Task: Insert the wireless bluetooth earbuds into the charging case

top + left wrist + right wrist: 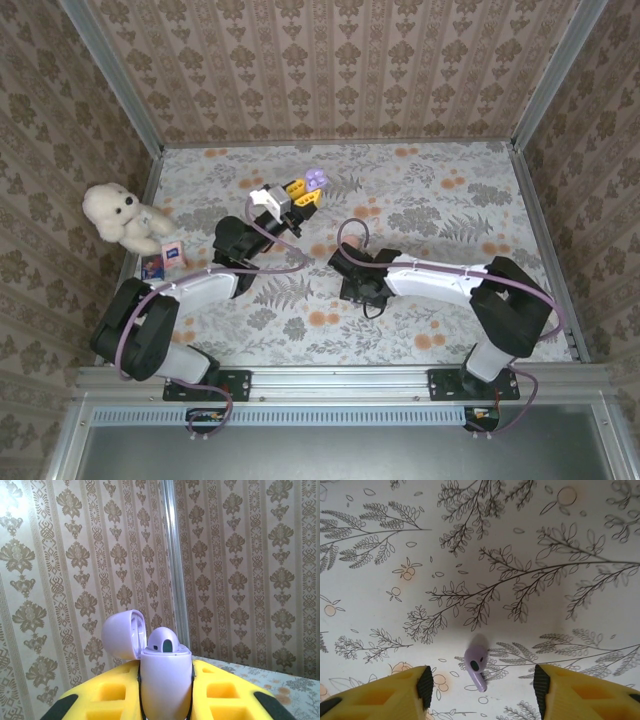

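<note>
Left tool [298, 196] is clamped on the charging case [166, 677], lid open with a seated earbud [164, 642], over the far middle of the bench [560, 555]. Right tool [482, 682] stands wide, straddling a loose earbud [476, 666] lying on the bench.

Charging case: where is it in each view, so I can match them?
Top external: upper centre, case at the left end effector's tip.
Left wrist: case bottom centre, lid open, between yellow fingers.
Right wrist: loose earbud on the cloth.
Shared landmark: the floral cloth.
</note>
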You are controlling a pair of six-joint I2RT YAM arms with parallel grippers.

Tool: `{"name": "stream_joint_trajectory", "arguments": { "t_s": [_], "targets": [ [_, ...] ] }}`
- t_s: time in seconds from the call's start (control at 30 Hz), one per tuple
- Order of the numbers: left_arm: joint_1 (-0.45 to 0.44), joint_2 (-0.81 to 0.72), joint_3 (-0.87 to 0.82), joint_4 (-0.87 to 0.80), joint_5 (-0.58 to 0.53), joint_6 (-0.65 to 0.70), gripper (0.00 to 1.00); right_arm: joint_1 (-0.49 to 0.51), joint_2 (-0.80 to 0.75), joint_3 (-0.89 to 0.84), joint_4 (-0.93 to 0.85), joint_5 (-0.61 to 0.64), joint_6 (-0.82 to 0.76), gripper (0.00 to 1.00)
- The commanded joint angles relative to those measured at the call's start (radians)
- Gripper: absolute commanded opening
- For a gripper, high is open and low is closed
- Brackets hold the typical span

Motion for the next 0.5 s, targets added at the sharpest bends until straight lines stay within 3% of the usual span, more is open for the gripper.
{"name": "stream_joint_trajectory", "arguments": {
  "t_s": [0.0,0.47],
  "targets": [
    [0.009,-0.032,-0.012,0.042,-0.010,0.008,0.00,0.016,0.033,0.040,-0.040,0.059,0.062,0.55],
    [0.016,-0.040,-0.020,0.042,-0.006,0.005,0.00,0.029,0.138,0.101,-0.062,0.067,0.078,0.41]
  ]
}}
